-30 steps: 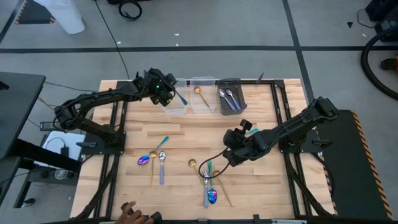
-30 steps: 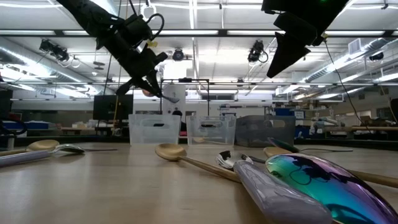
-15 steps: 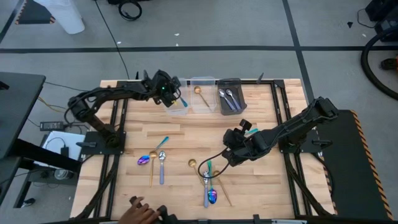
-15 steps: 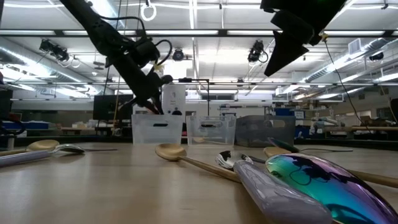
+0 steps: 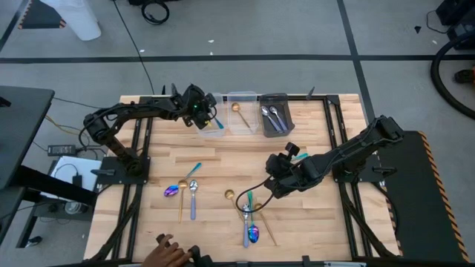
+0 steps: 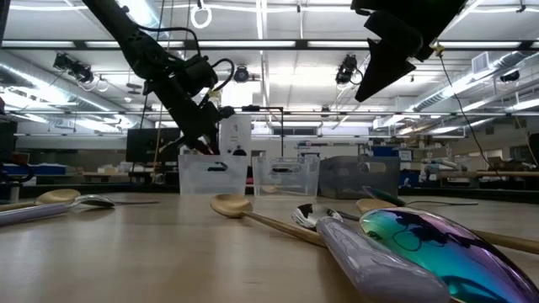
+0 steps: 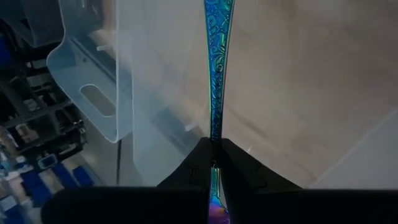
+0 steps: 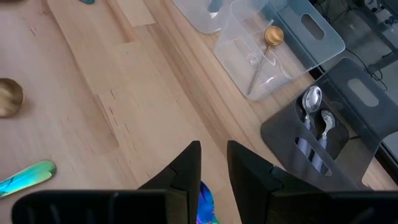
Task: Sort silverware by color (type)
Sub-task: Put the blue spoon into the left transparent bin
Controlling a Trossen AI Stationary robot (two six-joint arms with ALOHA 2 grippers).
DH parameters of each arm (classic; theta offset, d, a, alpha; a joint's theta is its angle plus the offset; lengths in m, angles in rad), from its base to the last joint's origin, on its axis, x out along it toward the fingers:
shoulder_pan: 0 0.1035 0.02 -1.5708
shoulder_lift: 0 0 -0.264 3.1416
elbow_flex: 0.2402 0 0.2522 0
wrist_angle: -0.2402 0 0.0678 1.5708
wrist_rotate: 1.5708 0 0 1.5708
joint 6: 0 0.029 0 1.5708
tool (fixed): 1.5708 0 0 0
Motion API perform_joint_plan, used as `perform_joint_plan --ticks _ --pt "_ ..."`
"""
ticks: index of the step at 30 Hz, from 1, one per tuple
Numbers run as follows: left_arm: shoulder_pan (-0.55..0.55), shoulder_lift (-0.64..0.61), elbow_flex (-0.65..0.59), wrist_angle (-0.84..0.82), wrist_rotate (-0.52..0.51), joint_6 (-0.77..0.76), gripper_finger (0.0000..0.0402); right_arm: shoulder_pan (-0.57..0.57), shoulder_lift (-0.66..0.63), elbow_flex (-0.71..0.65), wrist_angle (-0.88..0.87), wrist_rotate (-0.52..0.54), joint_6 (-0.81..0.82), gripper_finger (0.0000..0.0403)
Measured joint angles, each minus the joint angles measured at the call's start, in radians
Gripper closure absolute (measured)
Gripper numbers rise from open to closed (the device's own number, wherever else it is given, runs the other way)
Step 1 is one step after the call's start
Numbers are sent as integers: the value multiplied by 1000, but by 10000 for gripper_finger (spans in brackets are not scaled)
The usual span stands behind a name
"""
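Observation:
My left gripper [image 5: 202, 113] is over the leftmost clear bin [image 5: 212, 124] at the table's far edge, shut on an iridescent blue utensil [image 7: 217, 74] whose teal end [image 5: 219, 121] points into the bin. My right gripper [image 5: 276, 185] hangs above the table's middle, part open over another iridescent utensil [image 8: 205, 200]; its teal handle [image 5: 299, 156] sticks out behind the fingers. More silverware lies on the table: an iridescent spoon [image 5: 172, 190], a silver spoon [image 5: 193, 194], a gold spoon [image 5: 229, 195] and a crossed heap [image 5: 251, 222]. My left gripper pinches the blue utensil's patterned handle [image 7: 214, 140] between its two fingertips. The fingers slant down from the table's left, and the handle runs on ahead of them into the bin. Whether its far end touches the bin, I cannot tell. My right gripper has nothing between its two fingers. The fingers slant down toward the table. The blue-purple utensil lies on the table.
The middle clear bin [image 5: 242, 115] holds a gold spoon [image 8: 264, 53]. The dark grey bin [image 5: 274, 119] holds two silver spoons [image 8: 314, 112]. A person's hand [image 5: 167, 252] rests at the table's near edge.
My left gripper has come down and a little toward the table's right, lowering the blue utensil to the leftmost clear bin, still shut on it. The person's hand at the near edge has shifted slightly.

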State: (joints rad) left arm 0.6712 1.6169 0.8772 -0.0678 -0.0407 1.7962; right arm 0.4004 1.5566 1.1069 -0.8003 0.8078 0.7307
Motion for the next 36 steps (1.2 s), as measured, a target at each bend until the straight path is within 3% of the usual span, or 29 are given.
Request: perform_joint_plan --ticks 25,36 --pt "0 0 0 -77 67 -39 370 0 0 0 56 -10 -44 314" --pt "0 0 0 -77 58 -66 315 0 0 0 67 -16 -57 314"
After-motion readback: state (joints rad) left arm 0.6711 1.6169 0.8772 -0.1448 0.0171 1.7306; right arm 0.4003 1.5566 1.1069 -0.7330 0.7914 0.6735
